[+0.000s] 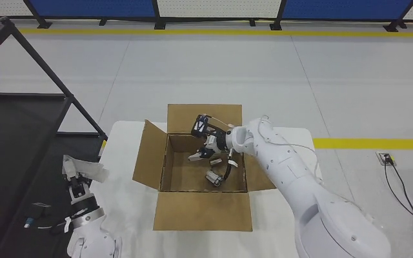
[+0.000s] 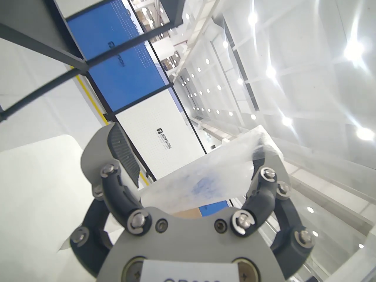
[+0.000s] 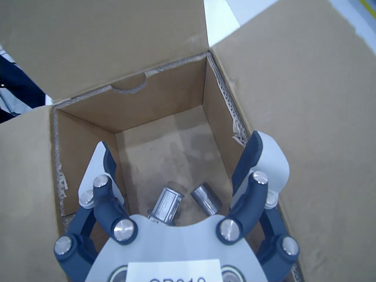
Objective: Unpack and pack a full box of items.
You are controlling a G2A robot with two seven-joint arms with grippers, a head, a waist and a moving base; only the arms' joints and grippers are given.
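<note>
An open cardboard box (image 1: pixel 203 206) stands in the middle of the white table (image 1: pixel 122 193), its flaps (image 3: pixel 97 30) folded outward. On its floor lie a ribbed metal cylinder (image 3: pixel 168 204) and a smooth metal sleeve (image 3: pixel 205 199), seen as small metal parts (image 1: pixel 214 178) from above. My right gripper (image 3: pixel 179 142) hangs open inside the box mouth, just above them, holding nothing. At the table's near left corner my left gripper (image 1: pixel 77 173) points upward. A translucent plastic bag (image 2: pixel 211 174) spans its widely spaced fingers (image 2: pixel 120 148).
A black metal frame (image 1: pixel 39 109) with a dark surface stands left of the table, close to the left arm. The box flaps cover much of the tabletop around the box. Bare white table shows left of the box.
</note>
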